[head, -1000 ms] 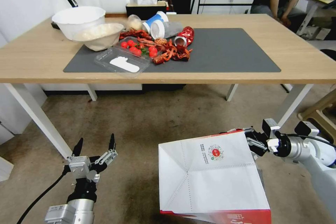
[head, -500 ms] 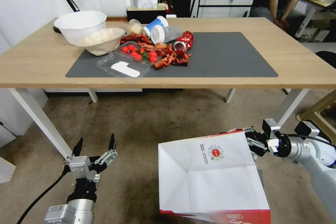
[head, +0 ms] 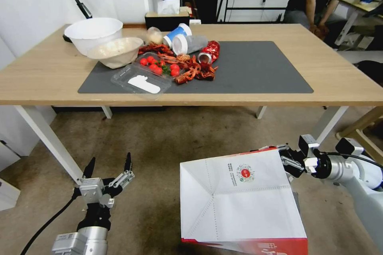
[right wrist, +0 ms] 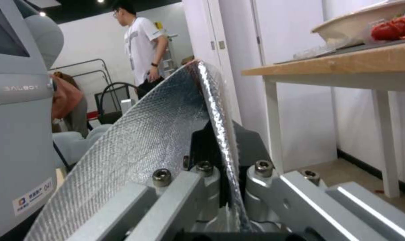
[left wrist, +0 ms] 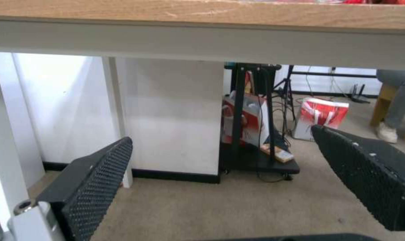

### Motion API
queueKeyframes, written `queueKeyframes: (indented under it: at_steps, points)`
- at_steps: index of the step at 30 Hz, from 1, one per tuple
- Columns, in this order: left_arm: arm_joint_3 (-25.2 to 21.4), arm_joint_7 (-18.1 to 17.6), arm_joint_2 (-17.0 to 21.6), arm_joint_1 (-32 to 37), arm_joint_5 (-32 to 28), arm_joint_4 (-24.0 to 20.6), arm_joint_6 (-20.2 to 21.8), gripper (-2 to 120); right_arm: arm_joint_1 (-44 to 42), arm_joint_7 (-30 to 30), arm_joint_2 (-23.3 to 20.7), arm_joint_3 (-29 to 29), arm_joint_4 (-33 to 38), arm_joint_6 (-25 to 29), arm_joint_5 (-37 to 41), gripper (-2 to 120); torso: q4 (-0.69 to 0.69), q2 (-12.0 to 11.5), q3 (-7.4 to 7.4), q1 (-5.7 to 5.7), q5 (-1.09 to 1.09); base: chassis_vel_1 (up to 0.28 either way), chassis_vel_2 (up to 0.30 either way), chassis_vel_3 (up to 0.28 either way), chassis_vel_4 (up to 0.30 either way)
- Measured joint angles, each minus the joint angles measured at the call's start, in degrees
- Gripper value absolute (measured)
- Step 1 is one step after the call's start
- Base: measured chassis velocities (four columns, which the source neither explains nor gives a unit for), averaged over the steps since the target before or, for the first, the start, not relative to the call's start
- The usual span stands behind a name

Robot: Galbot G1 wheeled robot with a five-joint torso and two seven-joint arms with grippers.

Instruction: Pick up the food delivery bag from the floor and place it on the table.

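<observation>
The food delivery bag [head: 239, 203] is white with a small round red logo and a red lower band. It hangs tilted at the lower right of the head view, over the floor [head: 171, 143]. My right gripper [head: 288, 161] is shut on the bag's upper right rim. In the right wrist view the bag's silver foil lining [right wrist: 144, 140] is pinched in the right gripper [right wrist: 224, 144]. My left gripper [head: 108, 165] stands open and holds nothing, low at the left above the floor; its fingers [left wrist: 95, 180] spread wide. The table [head: 343, 75] with its dark grey mat [head: 259, 67] lies ahead.
Two bowls [head: 93, 32], cups, a red can [head: 210, 50], tomatoes, crayfish scraps and a clear tray [head: 139, 79] crowd the mat's left half. Its right half is bare. White table legs [head: 46, 139] [head: 331, 123] stand ahead, and a wooden stool [head: 369, 127] is at the right.
The whole head picture has shifted: the table now sits lower and nearer in the frame, so the camera has moved. Both grippers and the bag keep their places in the picture.
</observation>
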Motion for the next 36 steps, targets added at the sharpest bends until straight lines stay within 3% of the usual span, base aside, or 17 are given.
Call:
queueKeyframes:
  at_steps: [36]
  points:
    - [0.2,-0.2,0.0,0.9,0.0,-0.7,-0.3,100,-1.4,0.2,0.3,0.6,1.5,0.1,-0.1,0,0.00,9.1,5.41,3.66,0.00,0.000,0.000,0.000,0.000]
